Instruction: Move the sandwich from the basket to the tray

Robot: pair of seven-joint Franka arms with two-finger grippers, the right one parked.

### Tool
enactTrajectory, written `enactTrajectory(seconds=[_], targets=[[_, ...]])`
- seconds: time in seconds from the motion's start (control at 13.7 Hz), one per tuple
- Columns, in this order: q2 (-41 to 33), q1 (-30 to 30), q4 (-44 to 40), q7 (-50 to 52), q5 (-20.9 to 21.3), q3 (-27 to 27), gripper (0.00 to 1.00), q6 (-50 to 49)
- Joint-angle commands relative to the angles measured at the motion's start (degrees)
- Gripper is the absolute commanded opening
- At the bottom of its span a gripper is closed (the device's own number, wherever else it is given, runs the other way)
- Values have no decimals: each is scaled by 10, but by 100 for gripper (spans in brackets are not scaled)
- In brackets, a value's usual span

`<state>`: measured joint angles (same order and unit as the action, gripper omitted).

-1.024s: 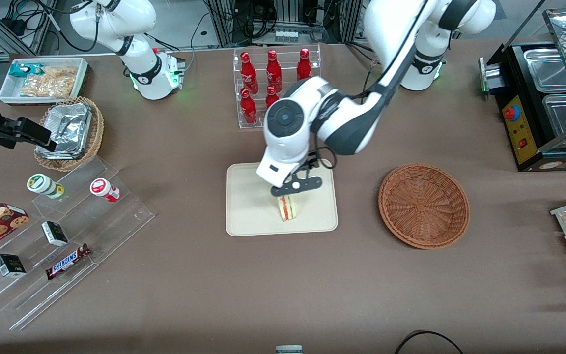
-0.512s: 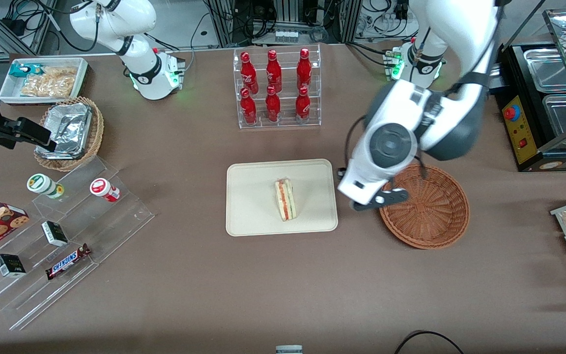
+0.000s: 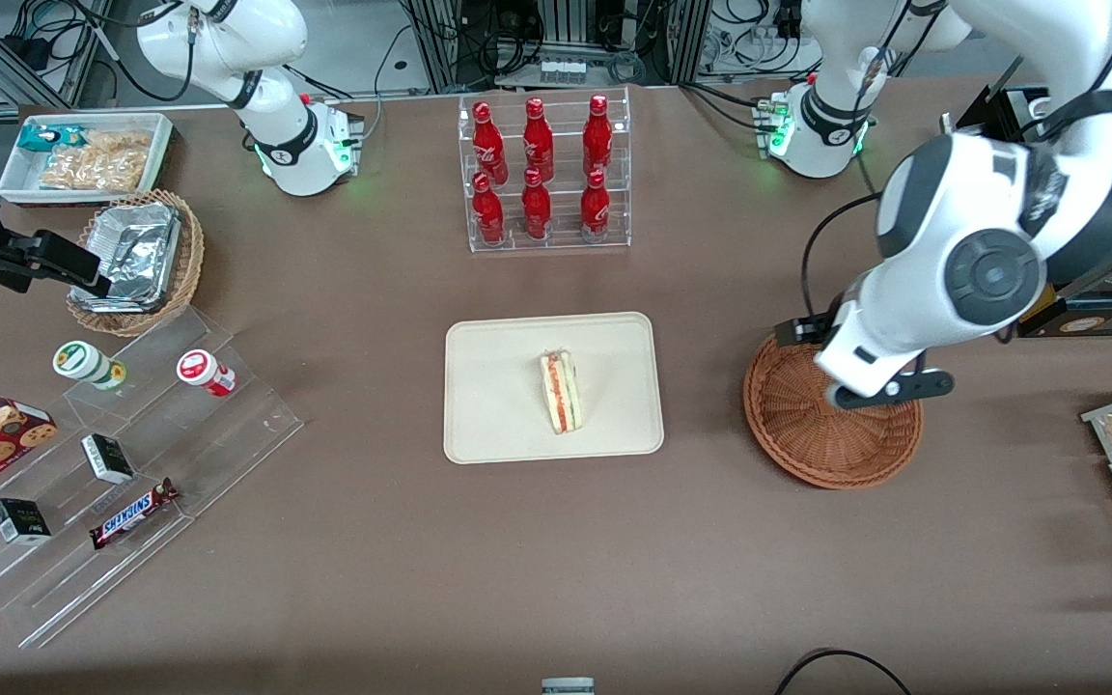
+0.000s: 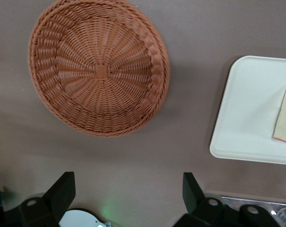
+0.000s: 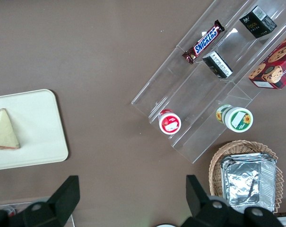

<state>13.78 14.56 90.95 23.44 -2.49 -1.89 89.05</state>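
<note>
The sandwich (image 3: 561,391) lies on its side on the cream tray (image 3: 498,415), with its red and green filling edge showing. No gripper touches it. The reddish-brown wicker basket (image 3: 807,439) stands beside the tray, toward the working arm's end, and holds nothing. My gripper (image 3: 889,389) hangs above the basket's edge, well off the tray. In the left wrist view the gripper (image 4: 127,185) is open, its dark fingertips (image 4: 65,183) wide apart over bare table, with the basket (image 4: 100,71), the tray (image 4: 249,118) and a corner of the sandwich (image 4: 285,116) in sight.
A clear rack of red bottles (image 3: 542,174) stands farther from the front camera than the tray. Acrylic steps with snacks (image 3: 122,463), a tan basket with foil (image 3: 136,261) and a white bin (image 3: 83,154) sit toward the parked arm's end. A black food warmer (image 3: 1068,212) borders the working arm's end.
The gripper rose from over the sandwich on the tray and swung sideways to above the basket. The sandwich stayed on the tray.
</note>
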Motion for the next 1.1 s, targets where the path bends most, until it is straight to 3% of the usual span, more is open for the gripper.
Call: enactTrajectory(seconds=[0.0,0.15,0.37,0.44,0.73,1.02], targets=[[-49,-32,50,-24,-2,-12,100,2],[-71,-98,57,-39,2,-67,100,-5],[-103,-173,59,-55,60,-140,100,-48],[-113,-190,59,-66,61,-151,100,-54],[-151,-223,51,-147,65,-145,100,-82],[-164,-222,27,-156,68,-101,100,-79]])
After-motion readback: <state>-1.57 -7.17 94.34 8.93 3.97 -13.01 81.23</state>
